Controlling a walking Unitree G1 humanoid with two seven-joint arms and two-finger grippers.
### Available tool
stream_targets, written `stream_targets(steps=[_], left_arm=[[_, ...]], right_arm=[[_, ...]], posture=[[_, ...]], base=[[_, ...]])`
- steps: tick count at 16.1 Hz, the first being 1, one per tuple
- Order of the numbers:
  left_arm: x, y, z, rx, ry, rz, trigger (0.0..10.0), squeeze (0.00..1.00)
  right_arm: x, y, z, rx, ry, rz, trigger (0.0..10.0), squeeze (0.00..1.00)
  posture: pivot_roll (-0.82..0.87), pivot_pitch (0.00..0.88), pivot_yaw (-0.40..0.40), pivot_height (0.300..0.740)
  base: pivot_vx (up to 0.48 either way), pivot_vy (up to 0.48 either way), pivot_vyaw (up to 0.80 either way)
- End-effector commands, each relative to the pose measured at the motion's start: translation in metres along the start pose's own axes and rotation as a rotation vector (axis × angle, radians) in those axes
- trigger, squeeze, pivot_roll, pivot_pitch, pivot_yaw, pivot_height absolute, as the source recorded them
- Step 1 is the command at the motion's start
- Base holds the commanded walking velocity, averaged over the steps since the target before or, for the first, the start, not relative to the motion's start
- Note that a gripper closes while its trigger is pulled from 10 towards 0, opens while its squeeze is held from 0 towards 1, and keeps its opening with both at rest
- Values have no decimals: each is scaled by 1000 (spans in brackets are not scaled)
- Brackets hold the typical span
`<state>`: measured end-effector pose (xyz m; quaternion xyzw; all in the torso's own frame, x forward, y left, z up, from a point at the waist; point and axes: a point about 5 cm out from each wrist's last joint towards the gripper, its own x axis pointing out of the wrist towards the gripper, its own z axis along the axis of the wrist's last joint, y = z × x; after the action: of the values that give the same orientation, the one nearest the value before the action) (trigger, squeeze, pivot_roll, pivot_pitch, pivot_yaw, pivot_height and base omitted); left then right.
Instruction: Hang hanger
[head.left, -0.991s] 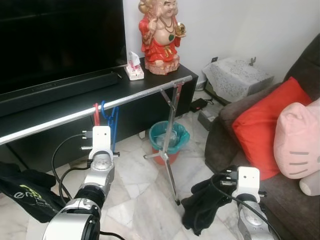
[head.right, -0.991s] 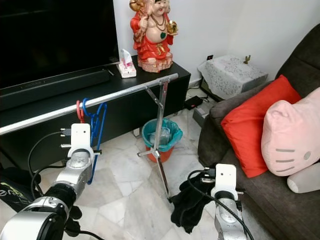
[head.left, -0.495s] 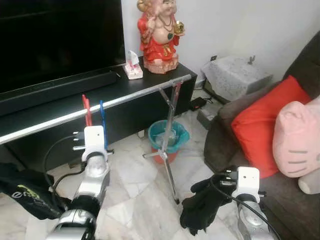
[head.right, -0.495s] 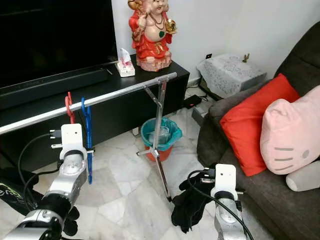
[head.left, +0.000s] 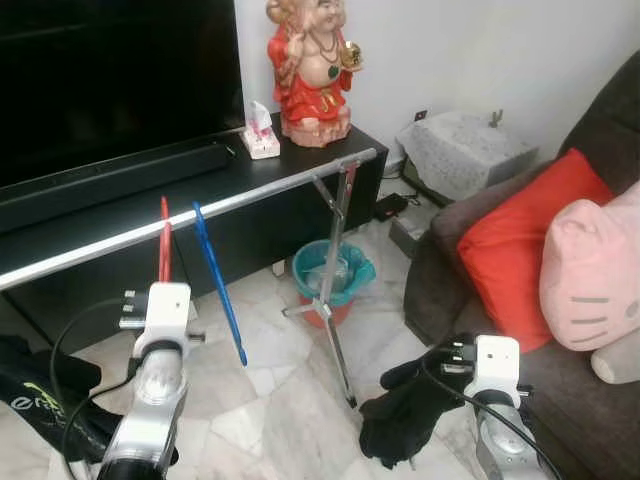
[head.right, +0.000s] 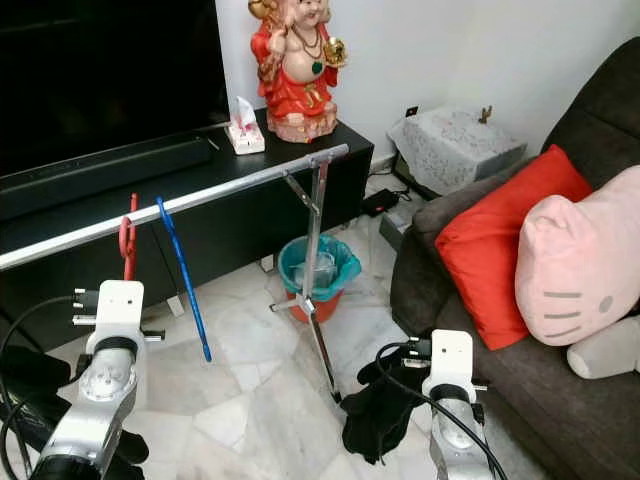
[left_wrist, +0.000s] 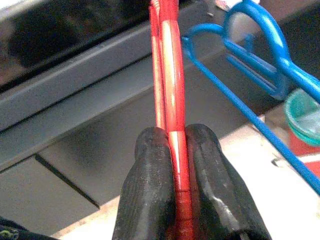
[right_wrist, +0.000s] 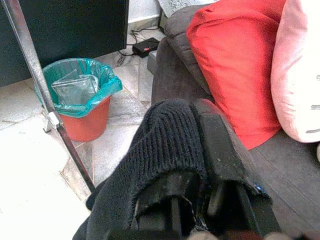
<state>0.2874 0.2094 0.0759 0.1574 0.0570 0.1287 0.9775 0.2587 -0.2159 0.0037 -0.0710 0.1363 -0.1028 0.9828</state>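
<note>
A red hanger (head.left: 164, 243) stands edge-on, its top at the silver rail (head.left: 270, 190); whether its hook rests on the rail I cannot tell. My left gripper (left_wrist: 176, 136) is shut on its lower part, just below the rail. A blue hanger (head.left: 217, 282) hangs from the rail right beside it, tilted with its lower end swung toward the right. My right gripper (right_wrist: 192, 122) is low near the sofa, shut on a black knitted cloth (head.left: 405, 412) that droops to the floor.
The rail's stand (head.left: 340, 300) spreads its legs on the marble floor before a teal-lined bin (head.left: 333, 280). Behind are a black TV console (head.left: 120, 215) and a red statue (head.left: 310, 70). A sofa with a red cushion (head.left: 510, 250) is at the right, a black bag (head.left: 35, 395) at the left.
My left gripper has drawn the red hanger left along the rail, away from the blue hanger, which now swings free and tilted. The right arm holds still.
</note>
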Motion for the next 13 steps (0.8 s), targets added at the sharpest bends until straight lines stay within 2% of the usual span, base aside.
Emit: stream_targets(steps=[1,2,4,8,13], left_arm=[[-7,-6,-3,-7,2,-73,10000,0],[-11,-6,-7,-37,6,-99,10000,0],[-21,8,-21,-51,51,-48,10000,0],[-38,20,-31,-37,92,-30,10000,0],[-43,13,-31,-67,97,-45,10000,0]], right_arm=[[1,-4,2,1,-11,-8,10000,0],[1,-4,2,0,-11,-7,10000,0],[1,-5,3,-3,-18,-6,10000,0],[0,-10,6,-17,-35,-1,10000,0],[6,-13,21,-32,-81,11,10000,0]], posture=[[41,0,-92,740],[38,0,-92,740],[32,0,-91,740],[32,0,-98,740],[31,0,-103,740]], base=[[0,0,0],[0,0,0],[0,0,0],[0,0,0],[0,0,0]])
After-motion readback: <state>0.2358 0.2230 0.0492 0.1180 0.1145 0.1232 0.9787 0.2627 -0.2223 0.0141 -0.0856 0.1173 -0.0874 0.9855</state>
